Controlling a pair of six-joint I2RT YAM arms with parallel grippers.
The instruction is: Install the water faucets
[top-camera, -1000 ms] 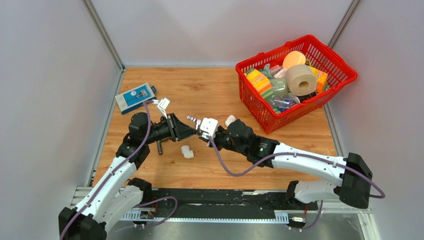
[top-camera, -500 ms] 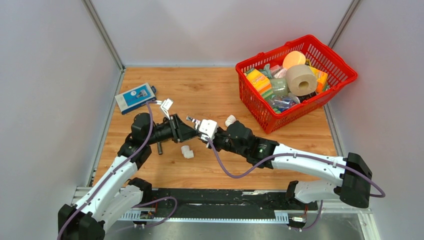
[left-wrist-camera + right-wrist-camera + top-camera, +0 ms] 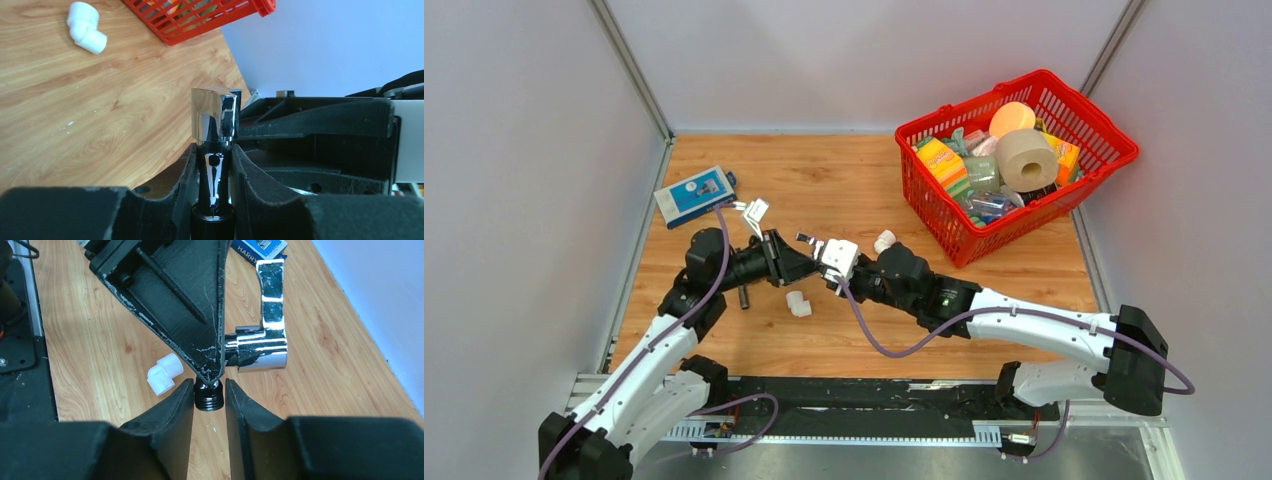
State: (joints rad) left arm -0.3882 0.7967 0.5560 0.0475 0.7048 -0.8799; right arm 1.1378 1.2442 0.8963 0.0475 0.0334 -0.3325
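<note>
My left gripper (image 3: 800, 262) is shut on the neck of the shiny chrome faucet (image 3: 215, 117) and holds it above the table. Its handle and spout show in the right wrist view (image 3: 267, 347) and in the top view (image 3: 810, 240). My right gripper (image 3: 209, 390) faces the left one. Its jaws stand narrowly apart on either side of the faucet's black threaded end (image 3: 208, 399), with thin gaps. The dark grey L-shaped faucet (image 3: 744, 296) lies on the table left of the grippers.
One white elbow fitting (image 3: 799, 303) lies just below the grippers and shows in the right wrist view (image 3: 162, 374). Another (image 3: 884, 241) lies near the red basket (image 3: 1114, 165) of assorted items. A blue box (image 3: 692, 194) is at the back left.
The left gripper has shifted only slightly. The right gripper has stayed by the faucet held in the left gripper.
</note>
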